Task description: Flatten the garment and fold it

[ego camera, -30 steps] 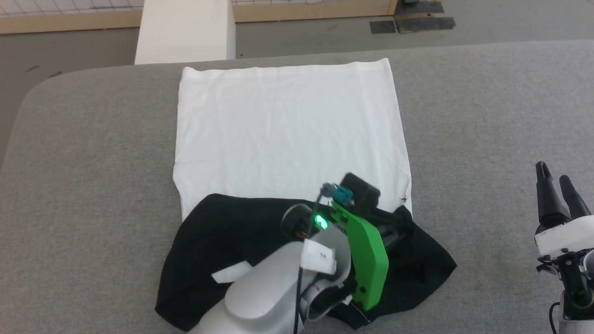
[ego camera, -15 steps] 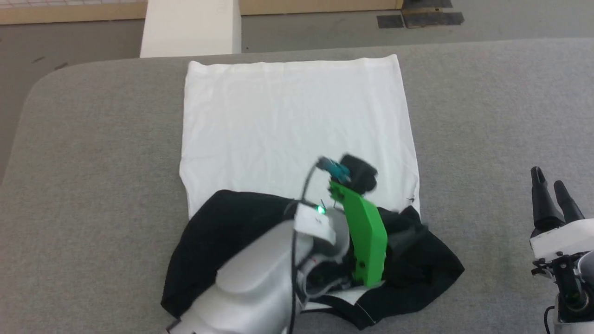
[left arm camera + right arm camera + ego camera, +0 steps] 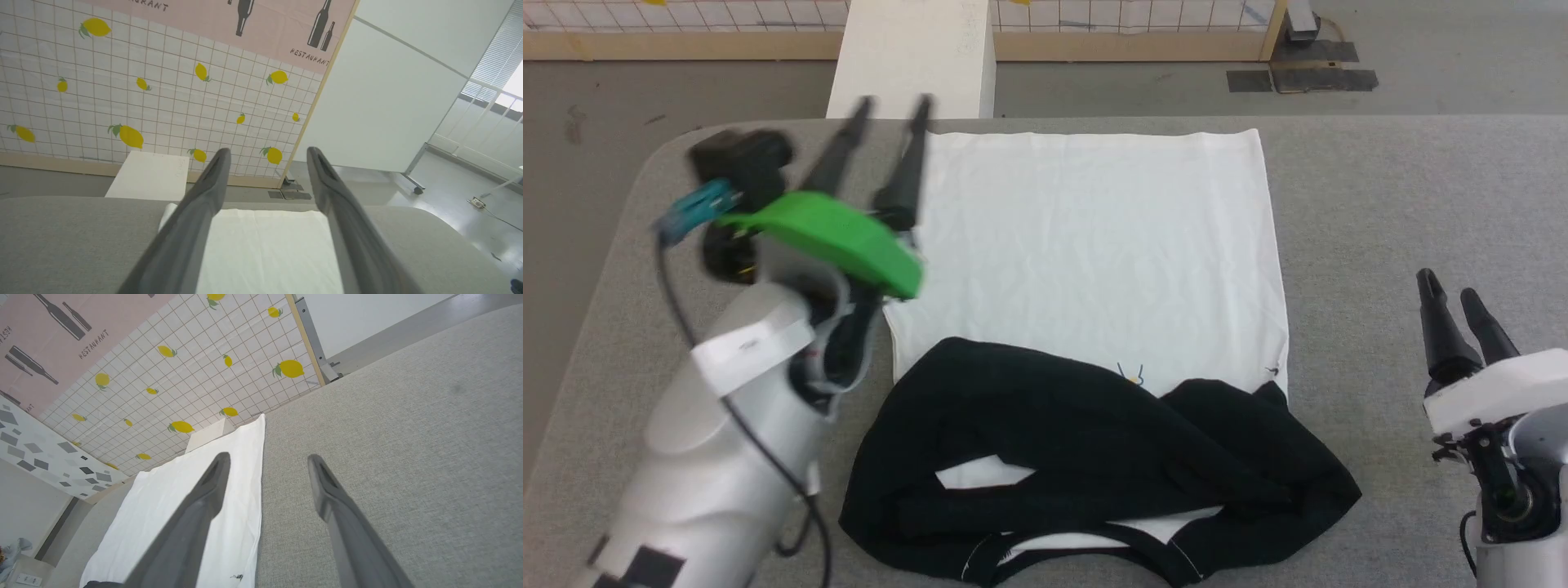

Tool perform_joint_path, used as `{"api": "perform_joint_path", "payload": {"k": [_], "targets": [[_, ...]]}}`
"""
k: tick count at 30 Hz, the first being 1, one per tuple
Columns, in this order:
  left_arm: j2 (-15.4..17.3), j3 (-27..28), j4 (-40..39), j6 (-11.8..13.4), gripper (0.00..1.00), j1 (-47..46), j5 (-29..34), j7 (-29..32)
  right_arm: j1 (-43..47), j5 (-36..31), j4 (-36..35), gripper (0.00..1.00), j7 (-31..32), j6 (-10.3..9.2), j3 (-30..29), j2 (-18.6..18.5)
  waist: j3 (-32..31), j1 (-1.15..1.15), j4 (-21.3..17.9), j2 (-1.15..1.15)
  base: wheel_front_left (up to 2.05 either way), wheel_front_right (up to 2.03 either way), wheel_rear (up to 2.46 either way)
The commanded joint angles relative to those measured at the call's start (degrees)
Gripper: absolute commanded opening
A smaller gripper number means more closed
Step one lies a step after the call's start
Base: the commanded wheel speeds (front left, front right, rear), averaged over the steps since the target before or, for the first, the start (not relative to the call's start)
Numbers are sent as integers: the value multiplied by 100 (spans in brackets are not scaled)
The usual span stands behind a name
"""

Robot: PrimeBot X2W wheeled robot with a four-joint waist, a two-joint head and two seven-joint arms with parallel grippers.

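Mostly smooth, rectangular white garment (image 3: 1094, 269)

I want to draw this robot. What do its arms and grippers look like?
Pale grey, rounded arms. The left gripper and right gripper each have two long dark tapered fingers. The left one also carries a bright green cover, a teal plug and a black cable.

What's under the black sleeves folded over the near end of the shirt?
White shirt body shows through a gap in the black sleeves and by the neckband. Only a tip of the print peeks past their far edge; the rest is covered.
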Motion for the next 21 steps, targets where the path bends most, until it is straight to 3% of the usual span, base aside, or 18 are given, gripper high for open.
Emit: {"api": "perform_joint_path", "payload": {"k": [1,4,9,13,16,21], "targets": [[178,127,68,95,100,226,165,-284,-103,-14,23,100,24,-6,74,0,-15,0,-6,0,0,0,0],[438,516,60,292,100,644,356,-599,-183,-105,59,100,103,-6,229,0,-5,0,-33,0,0,0,0],[458,1233,-464,551,100,1316,788,-672,-455,-283,175,100,327,-6,372,0,158,0,-12,0,0,0,0],[327,1597,-952,523,100,1754,1254,-674,-981,-667,314,100,706,-6,292,0,410,0,13,0,0,0,0],[219,1823,-1203,476,100,1902,1457,-675,-1710,-737,631,100,1149,-6,177,0,700,0,48,0,0,0,0],[104,1994,-1488,361,100,1842,1704,-675,-3128,-1385,973,100,1835,-6,64,0,1371,0,199,0,0,0,0]]}}
